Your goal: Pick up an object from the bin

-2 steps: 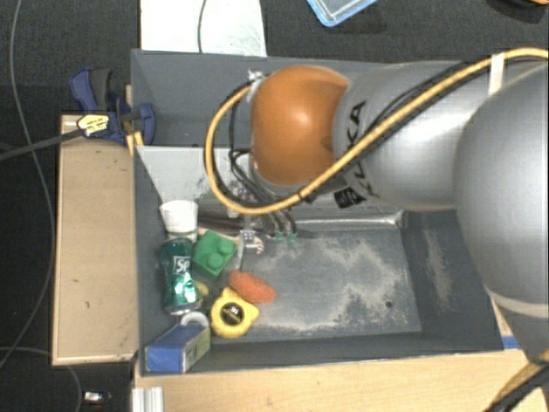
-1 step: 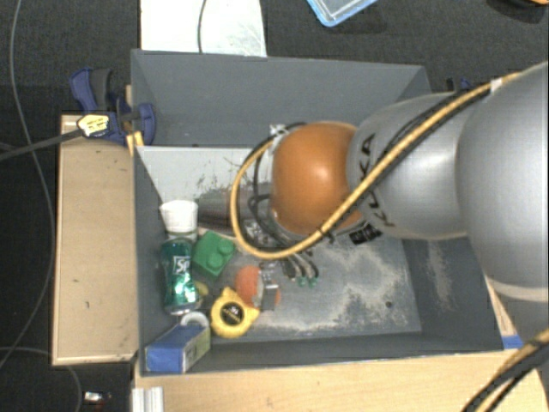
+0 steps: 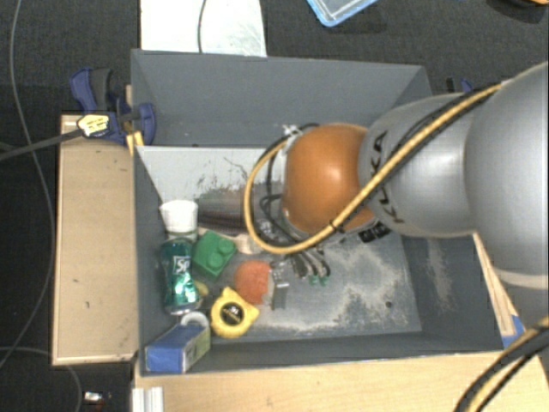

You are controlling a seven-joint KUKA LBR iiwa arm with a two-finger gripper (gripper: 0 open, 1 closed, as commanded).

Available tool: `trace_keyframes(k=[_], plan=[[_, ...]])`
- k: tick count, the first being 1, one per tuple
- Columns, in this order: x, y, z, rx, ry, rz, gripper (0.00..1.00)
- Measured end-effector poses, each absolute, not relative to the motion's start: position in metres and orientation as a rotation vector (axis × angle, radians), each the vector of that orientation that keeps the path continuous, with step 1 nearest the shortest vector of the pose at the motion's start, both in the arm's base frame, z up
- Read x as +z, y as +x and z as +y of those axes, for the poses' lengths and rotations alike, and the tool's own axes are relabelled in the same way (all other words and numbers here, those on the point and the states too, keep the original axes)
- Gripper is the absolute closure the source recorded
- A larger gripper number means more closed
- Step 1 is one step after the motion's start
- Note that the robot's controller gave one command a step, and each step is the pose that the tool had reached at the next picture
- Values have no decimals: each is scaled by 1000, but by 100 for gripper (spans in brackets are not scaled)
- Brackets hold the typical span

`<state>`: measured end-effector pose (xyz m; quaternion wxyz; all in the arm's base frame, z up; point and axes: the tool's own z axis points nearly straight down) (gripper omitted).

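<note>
**Task status.** The pick was not yet complete. The arm (image 3: 446, 170) reached into the grey metal bin (image 3: 257, 101) from the right, with its orange wrist cover (image 3: 322, 178) low over the middle of the floor. The gripper (image 3: 293, 280) sat below that cover, close to the bin floor. No object could be seen in its grasp. It could not be determined whether the gripper was released or clenched, because the wrist cover and cables hid most of it.

**Object positions.**
- The orange-red rounded object (image 3: 251, 280) lay on the floor just left of the gripper. It was the nearest thing to it and, by judgement, the likeliest candidate.
- The green moulded plastic block (image 3: 213, 254) lay just beyond it to the left.
- The green plastic bottle with a white cap (image 3: 178, 269) lay against the left wall.
- The yellow round tape measure (image 3: 232, 313) and the blue rectangular box (image 3: 175, 348) occupied the near left corner.

**Steps left.** As judged here, closing on one object, lifting it clear of its neighbours and raising it out of the bin were all outstanding.
</note>
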<state>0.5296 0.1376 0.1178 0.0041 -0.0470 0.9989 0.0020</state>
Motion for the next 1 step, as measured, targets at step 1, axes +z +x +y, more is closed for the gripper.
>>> trace_keyframes(k=[1], plan=[[80,534,126,3,-256,3125,0]])
